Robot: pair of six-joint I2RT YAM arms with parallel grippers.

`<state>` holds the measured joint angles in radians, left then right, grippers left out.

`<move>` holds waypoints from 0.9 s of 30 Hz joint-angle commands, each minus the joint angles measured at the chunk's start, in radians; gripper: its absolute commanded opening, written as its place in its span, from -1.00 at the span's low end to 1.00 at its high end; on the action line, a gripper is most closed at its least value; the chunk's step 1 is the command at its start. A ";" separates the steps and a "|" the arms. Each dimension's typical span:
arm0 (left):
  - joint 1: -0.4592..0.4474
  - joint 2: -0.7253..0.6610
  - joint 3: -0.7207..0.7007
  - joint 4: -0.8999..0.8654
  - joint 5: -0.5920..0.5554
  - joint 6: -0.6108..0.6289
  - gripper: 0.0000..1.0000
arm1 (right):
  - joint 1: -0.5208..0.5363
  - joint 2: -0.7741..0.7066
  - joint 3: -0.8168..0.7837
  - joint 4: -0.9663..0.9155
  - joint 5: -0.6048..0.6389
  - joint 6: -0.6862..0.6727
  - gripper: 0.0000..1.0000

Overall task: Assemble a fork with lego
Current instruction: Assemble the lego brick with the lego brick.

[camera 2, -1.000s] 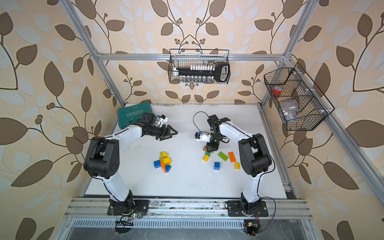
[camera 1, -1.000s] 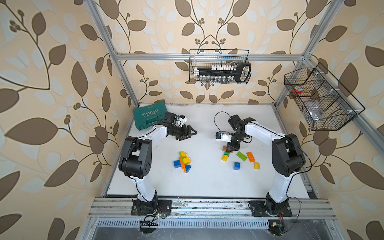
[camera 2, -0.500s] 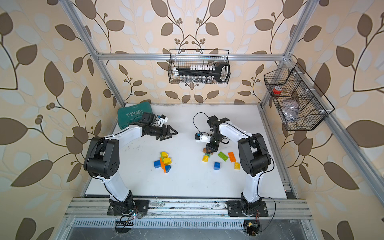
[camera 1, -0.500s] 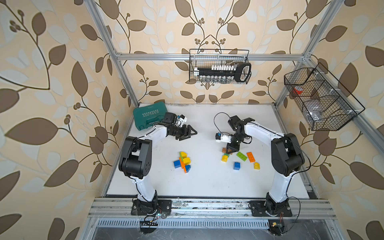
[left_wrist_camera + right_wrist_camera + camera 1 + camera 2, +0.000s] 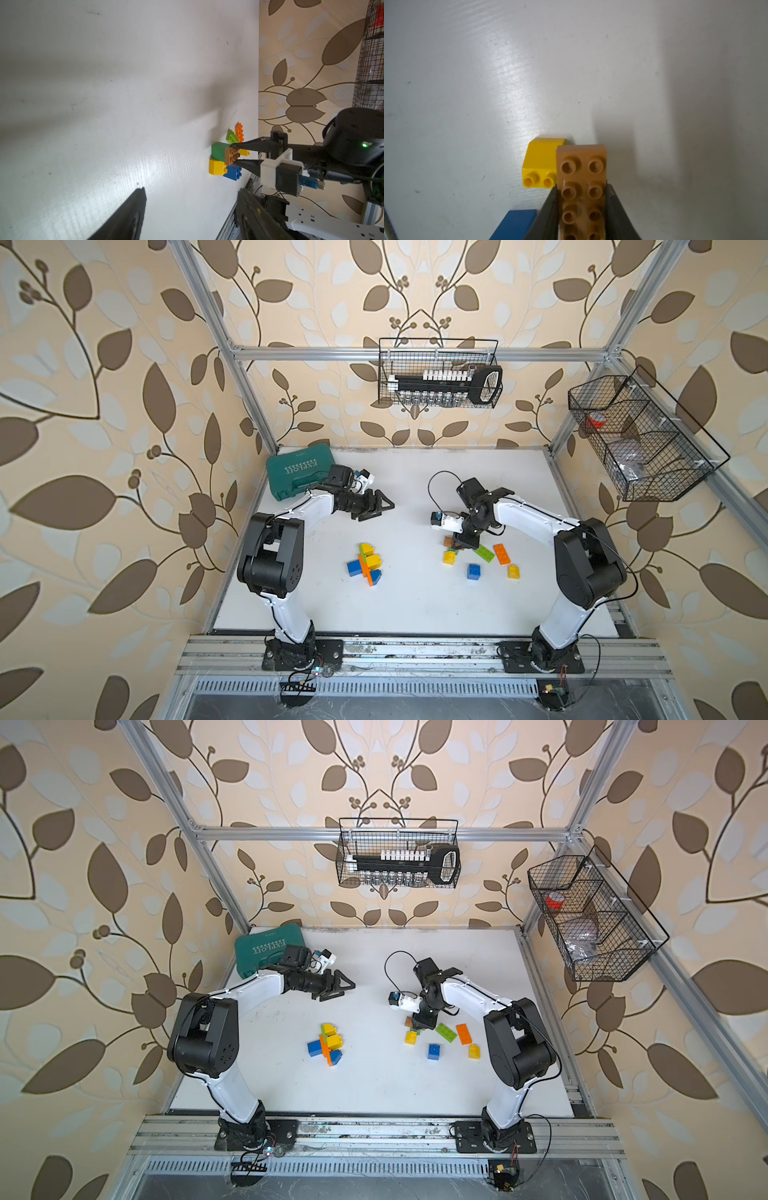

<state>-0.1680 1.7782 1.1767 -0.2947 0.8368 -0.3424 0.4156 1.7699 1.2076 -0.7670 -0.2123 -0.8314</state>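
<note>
– Little has moved since a second ago; my left arm sits where it was, and my right has shifted slightly.

– What are you holding?

– My right jaws are clamped across the narrow sides of the brown brick (image 5: 582, 187), low among the loose bricks (image 5: 484, 552) beside a yellow brick (image 5: 542, 164). Gripping its back end leaves the front studs free for mating. Whether it's clear of the tabletop (image 5: 415, 605), I can't quite tell.

– And the left?

– My left jaws hang parted and empty, well apart from the half-built fork (image 5: 365, 566), probably waiting to steady it.
</note>
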 commanded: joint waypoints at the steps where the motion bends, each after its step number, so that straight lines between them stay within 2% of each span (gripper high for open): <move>1: 0.010 -0.021 0.024 0.010 0.031 0.002 0.42 | 0.026 0.054 -0.074 -0.023 0.047 0.001 -0.44; 10: 0.010 -0.020 0.027 0.007 0.033 0.003 0.42 | 0.033 -0.009 -0.147 0.033 0.088 -0.003 -0.45; 19: 0.010 -0.025 0.026 0.010 0.031 0.001 0.42 | 0.098 -0.038 -0.217 0.125 0.214 0.001 -0.45; 27: 0.010 -0.026 0.029 0.005 0.038 0.003 0.42 | 0.078 -0.068 -0.212 0.082 0.170 0.028 -0.47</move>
<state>-0.1680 1.7782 1.1767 -0.2939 0.8391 -0.3443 0.5083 1.6596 1.0592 -0.5755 -0.0597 -0.8268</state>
